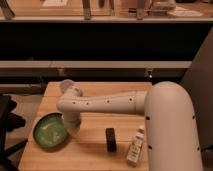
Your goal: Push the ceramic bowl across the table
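Note:
The ceramic bowl (49, 131) is green and round and sits on the wooden table (95, 150) near its left front edge. My white arm reaches from the right across the table and bends down at the wrist. My gripper (73, 128) points down at the bowl's right rim, touching it or very close to it; its tip is hidden behind the wrist and the rim.
A small black block (110, 139) stands on the table right of the bowl. A white bottle (135, 148) lies beside it near my arm's base. A black chair (6, 125) is off the left table edge. A dark shelf unit (100, 45) runs behind the table.

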Controlling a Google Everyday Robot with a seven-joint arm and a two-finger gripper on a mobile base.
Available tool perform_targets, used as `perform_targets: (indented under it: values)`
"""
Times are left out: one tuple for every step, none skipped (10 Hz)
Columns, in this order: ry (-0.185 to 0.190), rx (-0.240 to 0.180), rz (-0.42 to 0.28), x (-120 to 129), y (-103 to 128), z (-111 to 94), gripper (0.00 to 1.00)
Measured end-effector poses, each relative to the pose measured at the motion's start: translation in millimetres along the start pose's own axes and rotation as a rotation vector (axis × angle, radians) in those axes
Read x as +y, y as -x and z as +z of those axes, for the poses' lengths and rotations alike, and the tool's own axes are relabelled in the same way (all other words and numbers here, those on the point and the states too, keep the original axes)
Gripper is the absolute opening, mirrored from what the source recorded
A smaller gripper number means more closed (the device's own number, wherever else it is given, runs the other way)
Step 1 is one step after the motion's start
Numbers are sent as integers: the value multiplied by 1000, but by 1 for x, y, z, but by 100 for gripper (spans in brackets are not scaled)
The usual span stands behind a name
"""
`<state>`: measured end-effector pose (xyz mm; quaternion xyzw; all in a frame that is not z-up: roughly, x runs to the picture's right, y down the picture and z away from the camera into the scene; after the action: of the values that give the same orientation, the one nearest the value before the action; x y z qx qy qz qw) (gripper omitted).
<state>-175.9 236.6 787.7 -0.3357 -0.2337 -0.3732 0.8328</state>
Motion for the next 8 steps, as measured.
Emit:
perform_targets:
  values:
    - [1,0,-3,-1,1,0,2]
    - [0,-2,-6,-2,2,0,2]
    - [0,-2,-7,-3,1,-1,2]
    - [1,-2,-8,-3,1,-1,2]
    - [3,-3,-10,-4,1,-2,2]
    - [5,-3,-14,-4,2,-2,2]
    - [6,-4,-18,-6,3,-2,2]
    - [5,-5,-24,-8,5,-2,2]
